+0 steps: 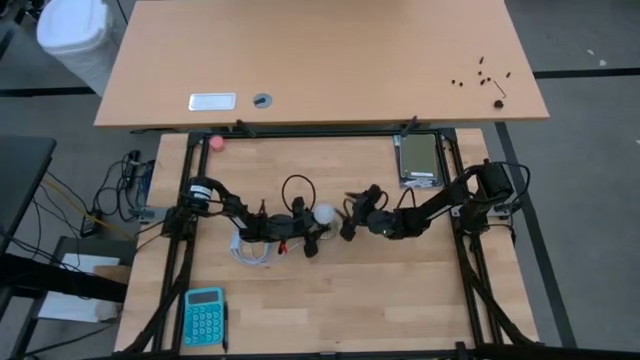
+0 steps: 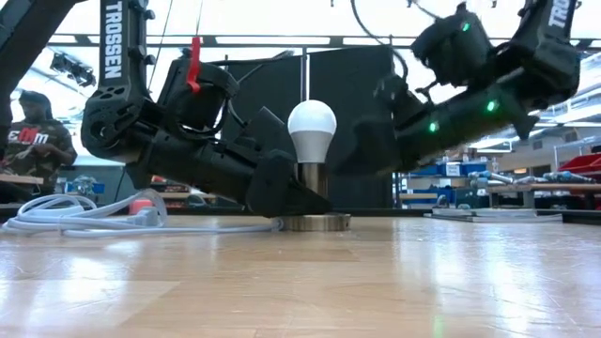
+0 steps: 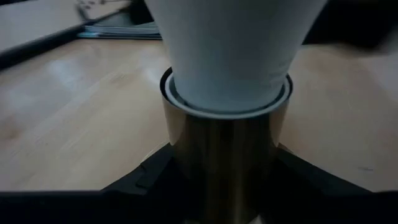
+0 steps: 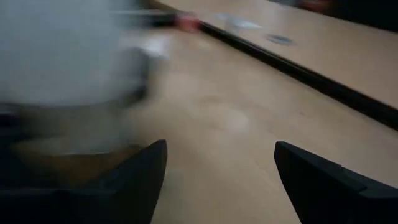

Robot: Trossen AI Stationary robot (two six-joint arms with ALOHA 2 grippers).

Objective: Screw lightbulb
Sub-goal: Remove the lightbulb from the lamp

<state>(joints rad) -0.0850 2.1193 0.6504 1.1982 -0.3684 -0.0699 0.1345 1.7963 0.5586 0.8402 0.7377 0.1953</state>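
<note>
The bulb (image 2: pixel 312 128) stands upright in the socket (image 2: pixel 314 191). My left claw (image 3: pixel 217 180) grips the socket on both sides, low by the table (image 1: pixel 400 290). My right claw (image 4: pixel 217 174) hangs open just beside the bulb, apart from it.

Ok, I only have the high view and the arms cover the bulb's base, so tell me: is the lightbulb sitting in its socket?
Observer: Yes. In the low view the lightbulb stands upright in the metal socket.
Operator: Is anything holding that socket?
Observer: The left pincer is shut on the socket's barrel, just below the bulb's neck.
Operator: And the right pincer?
Observer: The right pincer is open. In its wrist view the bulb lies off to one side, not between its fingers.
</note>
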